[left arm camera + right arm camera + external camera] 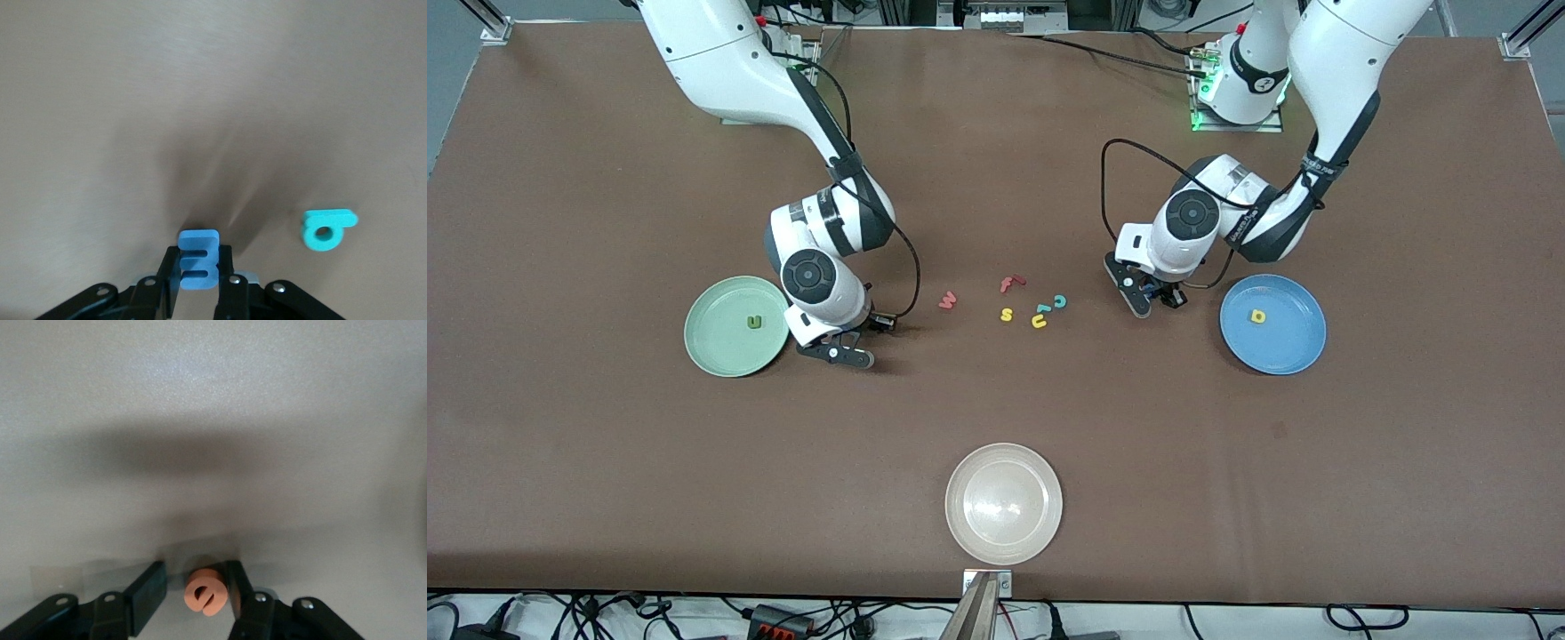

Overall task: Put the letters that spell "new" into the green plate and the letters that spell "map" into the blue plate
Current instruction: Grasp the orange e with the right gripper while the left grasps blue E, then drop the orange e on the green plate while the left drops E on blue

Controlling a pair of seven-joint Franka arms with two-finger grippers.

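My left gripper (198,261) is shut on the blue "m" (199,241). It is low over the table (1143,298), between the loose letters and the blue plate (1288,351). That plate holds the yellow "a" (1257,316). The teal "p" (325,231) lies flat close by. My right gripper (195,577) is down beside the green plate (719,348). Its jaws are open around the orange "e" (205,592): one finger touches the letter and a gap shows at the other. The olive "n" (756,322) lies in the green plate. The pinkish-red "w" (948,300) lies on the table.
A red "f" (1010,284), yellow "s" (1007,314), yellow "u" (1039,321) and teal "c" (1060,300) lie in a cluster mid-table. A cream-white plate (1003,524) sits near the table's front edge.
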